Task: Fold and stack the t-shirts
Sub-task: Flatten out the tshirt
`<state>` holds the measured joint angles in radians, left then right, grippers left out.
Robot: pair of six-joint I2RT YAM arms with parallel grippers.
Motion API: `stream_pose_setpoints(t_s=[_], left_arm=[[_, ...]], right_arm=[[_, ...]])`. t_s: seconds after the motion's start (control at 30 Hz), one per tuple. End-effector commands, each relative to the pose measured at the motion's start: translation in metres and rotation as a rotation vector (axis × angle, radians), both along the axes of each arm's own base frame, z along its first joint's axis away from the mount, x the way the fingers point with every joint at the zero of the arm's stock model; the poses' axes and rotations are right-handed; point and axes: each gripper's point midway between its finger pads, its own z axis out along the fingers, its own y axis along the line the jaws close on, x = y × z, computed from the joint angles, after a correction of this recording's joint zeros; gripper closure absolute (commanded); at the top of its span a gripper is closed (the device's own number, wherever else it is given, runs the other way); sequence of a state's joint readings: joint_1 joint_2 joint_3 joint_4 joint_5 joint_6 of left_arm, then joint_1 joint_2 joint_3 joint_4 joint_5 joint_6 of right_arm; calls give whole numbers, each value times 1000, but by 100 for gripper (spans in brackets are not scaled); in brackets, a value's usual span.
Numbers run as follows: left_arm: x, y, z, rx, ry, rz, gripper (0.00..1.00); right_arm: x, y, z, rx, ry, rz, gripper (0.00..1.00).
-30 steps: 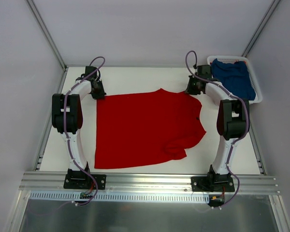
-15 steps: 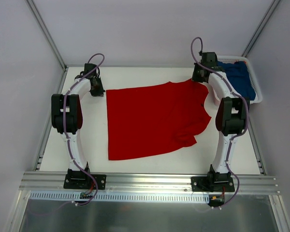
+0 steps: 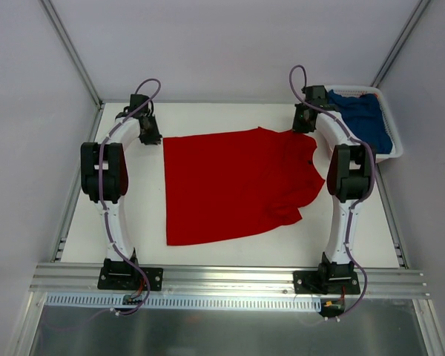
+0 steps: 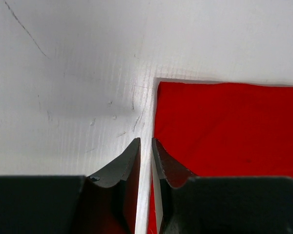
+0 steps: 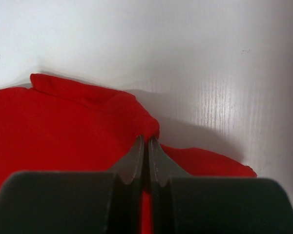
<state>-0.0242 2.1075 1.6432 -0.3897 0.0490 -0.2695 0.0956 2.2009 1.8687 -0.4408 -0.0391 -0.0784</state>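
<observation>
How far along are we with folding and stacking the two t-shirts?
Done: the red t-shirt lies spread nearly flat on the table. In hand: the right gripper pinches its far right edge; the left gripper stands slightly open beside the far left corner, holding nothing. Left: no fold is made, the blue t-shirt lies in the basket, and nothing is stacked.

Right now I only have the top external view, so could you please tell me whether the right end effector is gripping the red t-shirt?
Observer: Yes, the right wrist view shows the right end effector shut on a raised pinch of the red t-shirt.
Operator: Thank you. Is the left one gripping it too?
Observer: No, the left wrist view shows the left end effector slightly parted, with the table showing through the gap and the shirt's edge just beside it.
</observation>
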Motion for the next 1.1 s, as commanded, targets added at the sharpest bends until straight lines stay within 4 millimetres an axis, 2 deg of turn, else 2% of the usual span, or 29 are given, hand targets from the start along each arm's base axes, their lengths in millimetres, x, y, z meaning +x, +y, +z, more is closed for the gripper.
stream_pose_setpoints(t_s=[0.0, 0.17, 0.37, 0.43, 0.77, 1.07], left_arm=[[4, -3, 7, -18, -12, -12, 85], [5, -7, 0, -18, 1, -20, 84], [12, -13, -7, -51, 7, -35, 69], [17, -15, -2, -62, -8, -34, 63], [37, -35, -5, -163, -14, -72, 62], [33, -40, -18, -200, 35, -61, 62]], right_arm=[[8, 0, 4, -13, -7, -20, 100], [15, 1, 5, -15, -12, -18, 100], [12, 6, 7, -6, -17, -2, 100], [10, 7, 7, -4, -16, 4, 100], [6, 11, 14, 6, -29, 23, 100], [3, 12, 28, 12, -53, 34, 100]])
